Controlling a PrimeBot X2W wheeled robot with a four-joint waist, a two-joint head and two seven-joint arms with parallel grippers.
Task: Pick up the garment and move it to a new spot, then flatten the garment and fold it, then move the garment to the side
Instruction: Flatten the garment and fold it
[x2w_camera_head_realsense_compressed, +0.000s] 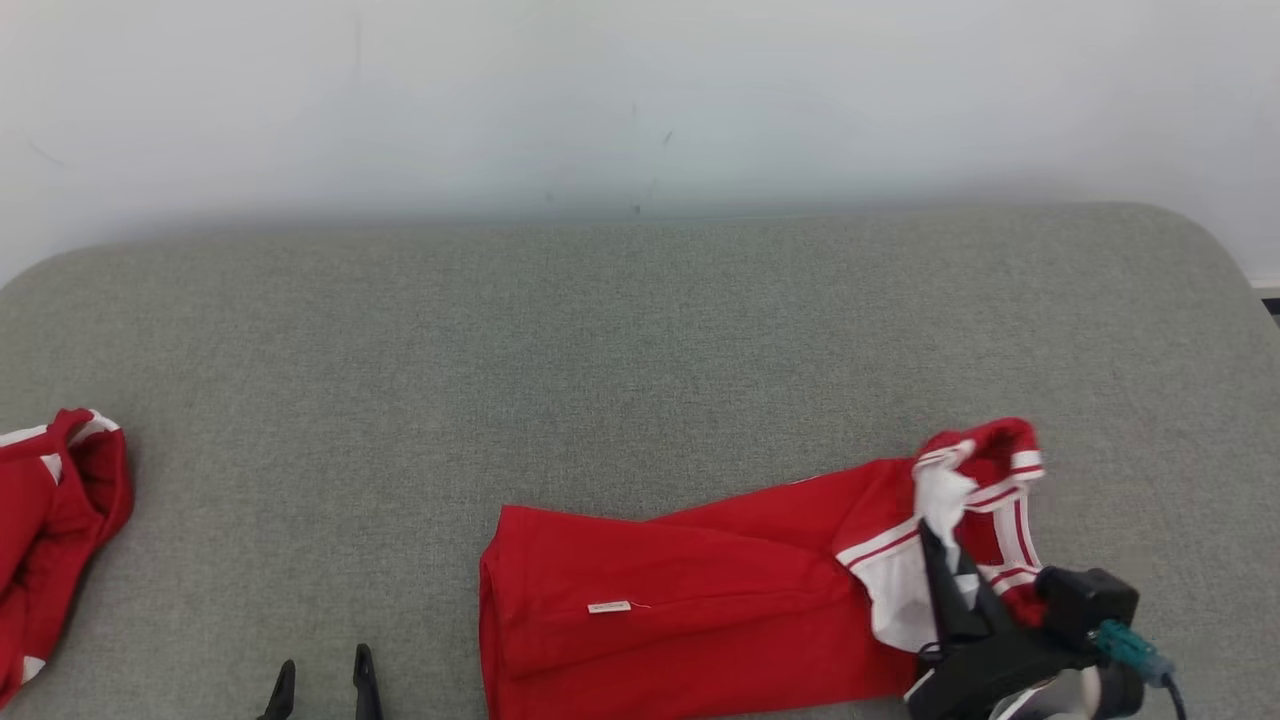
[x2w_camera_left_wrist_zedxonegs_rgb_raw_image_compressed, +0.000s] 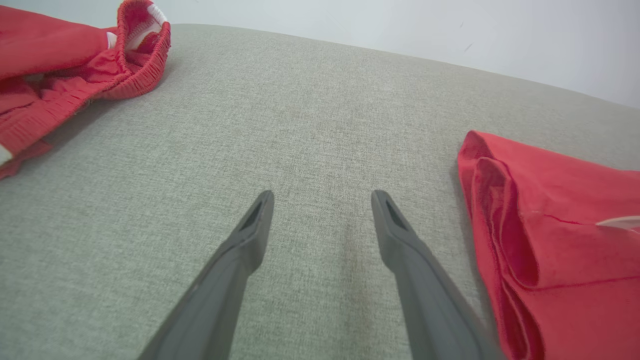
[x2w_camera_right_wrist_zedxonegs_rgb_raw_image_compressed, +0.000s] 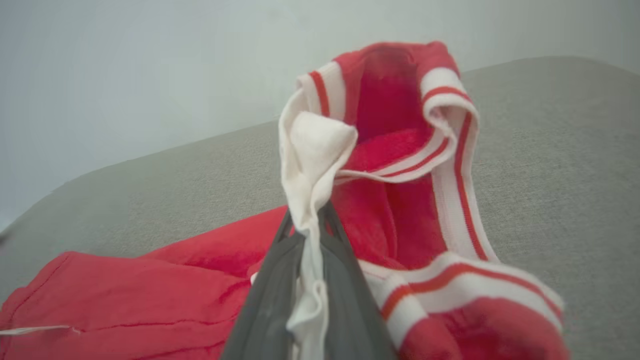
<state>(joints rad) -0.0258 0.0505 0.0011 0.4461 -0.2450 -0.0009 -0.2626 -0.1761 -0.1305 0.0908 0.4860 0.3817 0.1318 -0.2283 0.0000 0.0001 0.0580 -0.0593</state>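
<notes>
Grey fabric tabletop (x2w_camera_head_realsense_compressed: 600, 330) holds the red garment (x2w_camera_head_realsense_compressed: 680, 600) near right, its near edge cut off; right gripper (x2w_camera_right_wrist_zedxonegs_rgb_raw_image_compressed: 307, 220) clamped on its white trim (x2w_camera_right_wrist_zedxonegs_rgb_raw_image_compressed: 312, 150), left gripper (x2w_camera_left_wrist_zedxonegs_rgb_raw_image_compressed: 322, 196) apart and empty; other red clothing (x2w_camera_head_realsense_compressed: 50, 520) left, cropped

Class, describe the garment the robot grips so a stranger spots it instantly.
On the grey upholstered surface, look near right. The red garment lies there, its white-striped end pinched in the right claw; the other red garment, at the left edge, lies free.
</notes>
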